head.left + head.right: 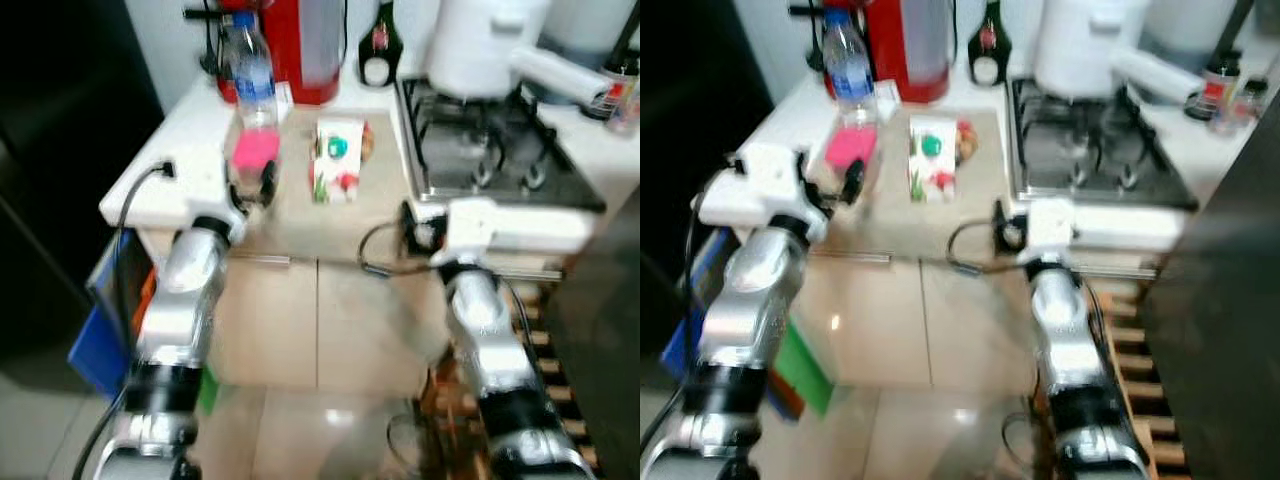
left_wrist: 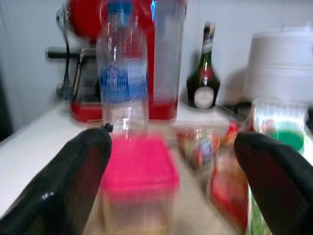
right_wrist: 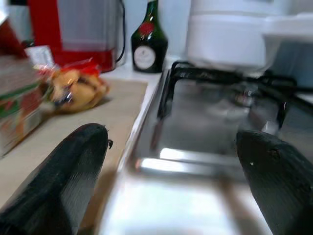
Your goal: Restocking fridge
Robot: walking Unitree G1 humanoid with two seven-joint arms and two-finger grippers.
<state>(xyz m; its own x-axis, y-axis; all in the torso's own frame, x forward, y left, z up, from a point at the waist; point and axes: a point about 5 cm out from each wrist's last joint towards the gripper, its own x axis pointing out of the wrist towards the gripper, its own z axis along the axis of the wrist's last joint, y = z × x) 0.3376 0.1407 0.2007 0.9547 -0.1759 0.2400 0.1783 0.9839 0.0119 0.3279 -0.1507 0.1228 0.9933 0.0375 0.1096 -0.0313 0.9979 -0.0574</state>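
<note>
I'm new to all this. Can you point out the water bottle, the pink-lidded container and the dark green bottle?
water bottle (image 2: 122, 78), left wrist view, on its blue label.
pink-lidded container (image 1: 256, 148), left eye view, on the lid.
dark green bottle (image 3: 145, 46), right wrist view, on its round body.

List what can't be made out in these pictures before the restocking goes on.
- Water bottle label: left wrist view, blurred, text unreadable.
- Pink-lidded container contents: motion blur in the left wrist view.
- Carton print: too soft in the eye views to read.
- Packaged snack: right wrist view, blurred, kind unclear.
- Left hand and right hand: both open, holding nothing.
</note>
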